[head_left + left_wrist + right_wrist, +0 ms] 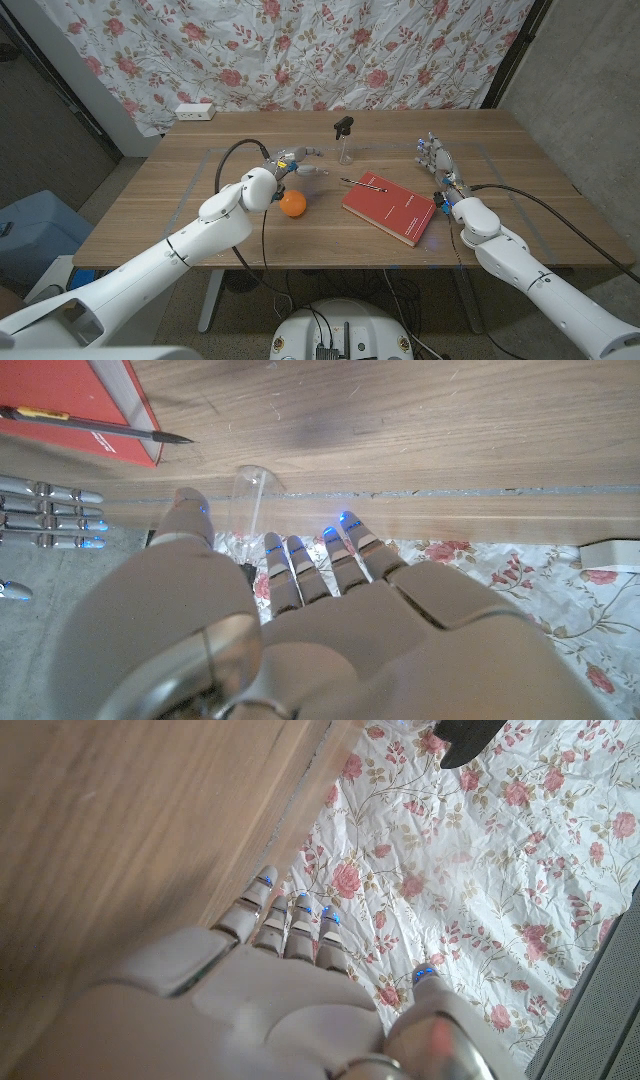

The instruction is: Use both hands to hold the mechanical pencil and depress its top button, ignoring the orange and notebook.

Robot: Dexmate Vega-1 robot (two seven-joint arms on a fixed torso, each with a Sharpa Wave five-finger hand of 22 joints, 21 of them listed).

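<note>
The mechanical pencil (365, 184) is thin and dark and lies across the far-left corner of the red notebook (390, 208), held by neither hand. My left hand (290, 160) hovers left of the pencil and behind the orange (292, 204), fingers spread and holding nothing. In the left wrist view that hand (300, 610) reaches toward the clear bottle, and the pencil's tip juts past the notebook (115, 395). My right hand (437, 160) stands beyond the notebook's far right corner, fingers apart and empty; the right wrist view shows it (280, 990) over the wooden table edge.
A small clear bottle with a black cap (345, 140) stands behind the pencil, between the two hands. A white power strip (195, 112) lies at the table's far left edge. A floral cloth (330, 50) hangs behind the table.
</note>
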